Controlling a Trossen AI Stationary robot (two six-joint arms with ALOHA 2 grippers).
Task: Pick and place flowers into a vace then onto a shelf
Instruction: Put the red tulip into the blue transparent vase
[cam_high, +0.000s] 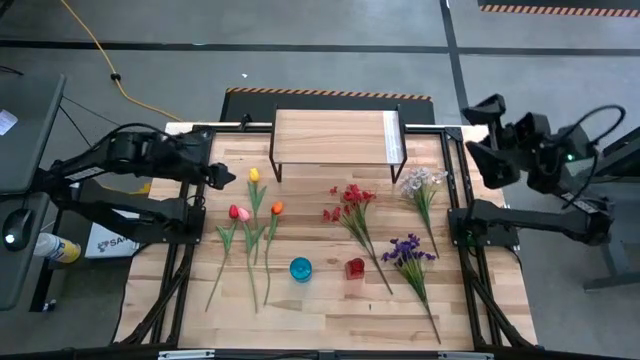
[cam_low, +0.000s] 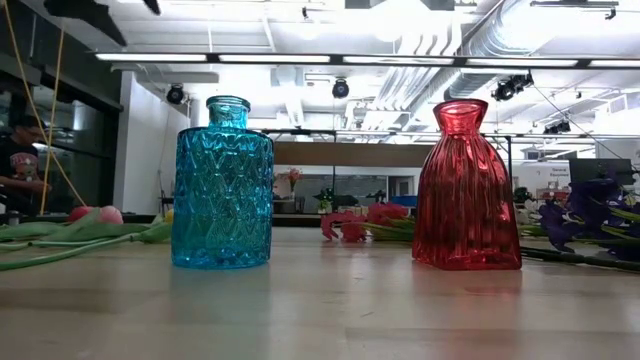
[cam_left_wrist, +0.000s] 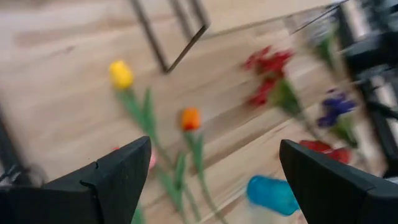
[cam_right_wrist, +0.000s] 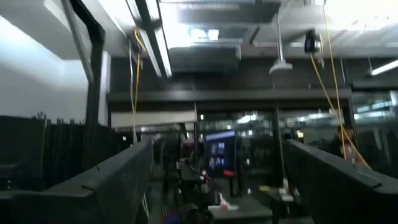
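Both tools stand spread and empty: our left tool (cam_high: 228, 176) hangs over the left edge of the desk (cam_high: 330, 310), its fingers wide apart with nothing between them, and our right tool (cam_high: 478, 128) is raised off the desk's right rear corner, equally released and looking out into the room. We judge that no flower has been picked yet, since every stem lies flat on the desk and both vases are bare. The flowers seem laid out in a fan with blooms toward the back and stems toward the front, so that each stem can be pinched on its own. Just beside our left tool lies the yellow tulip (cam_high: 254, 176), a little further off the orange tulip (cam_high: 277, 209) and a pink and a red tulip (cam_high: 238, 213) close together: four tulips. Toward our right tool we count three sprigs: red (cam_high: 352, 196), white (cam_high: 422, 182) and purple (cam_high: 408, 250). Two vases stand upright between the groups, well ahead of both tools: a blue one (cam_high: 300, 268) and a red one (cam_high: 355, 267), near each other but apart, within either arm's reach. One shelf (cam_high: 335, 136) sits at the back, between the two tools, its top bare.
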